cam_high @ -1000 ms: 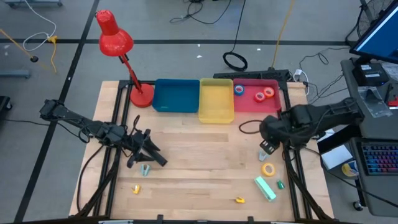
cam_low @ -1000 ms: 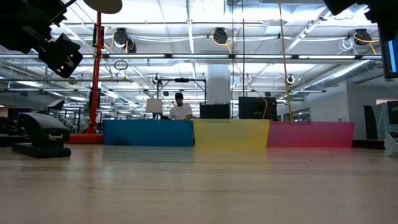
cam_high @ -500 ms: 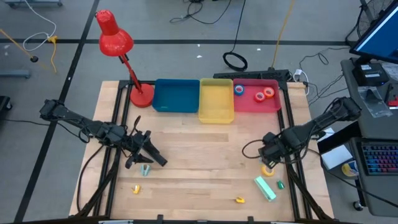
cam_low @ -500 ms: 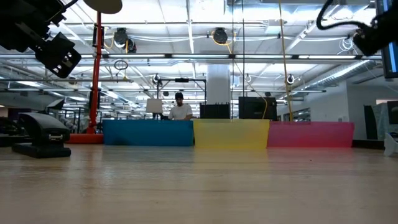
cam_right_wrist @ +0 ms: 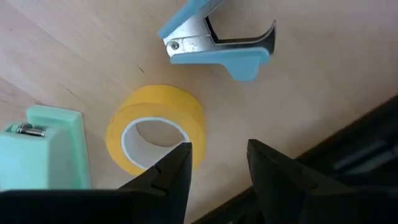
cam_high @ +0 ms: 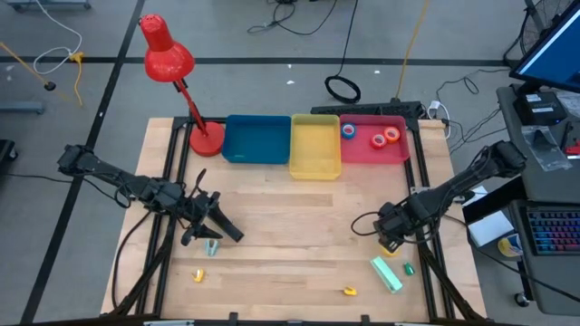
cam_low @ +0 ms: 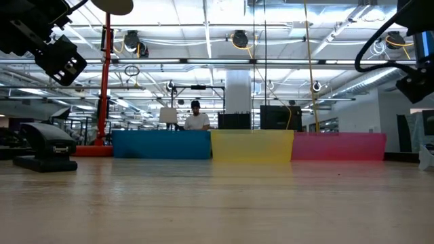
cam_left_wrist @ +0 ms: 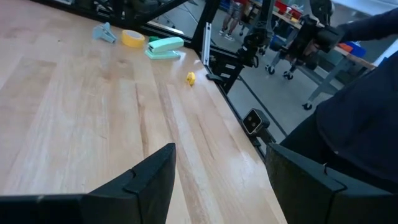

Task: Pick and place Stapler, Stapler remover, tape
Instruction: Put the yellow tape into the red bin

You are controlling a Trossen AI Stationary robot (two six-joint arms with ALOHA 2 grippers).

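Wooden counter (cam_high: 290, 226), broad bare middle stretch; blue bin (cam_high: 256, 140), yellow bin (cam_high: 314, 147) and red bin (cam_high: 373, 139) line the far edge, red lamp (cam_high: 168, 56) at the far left corner. Red bin holds three tape rolls (cam_high: 376, 138). Right hand (cam_right_wrist: 214, 165) low near the right edge, fingers parted, one fingertip over the rim of the yellow tape roll (cam_right_wrist: 155, 127), nothing pinched. Blue staple remover (cam_right_wrist: 217, 38) just beyond that roll; mint stapler (cam_high: 385, 273) just beside it, toward the front edge. Left hand (cam_left_wrist: 217, 186) spread, hovering near the left side, above a black stapler (cam_low: 46, 150). Small yellow pieces (cam_high: 349, 291) along the front edge.
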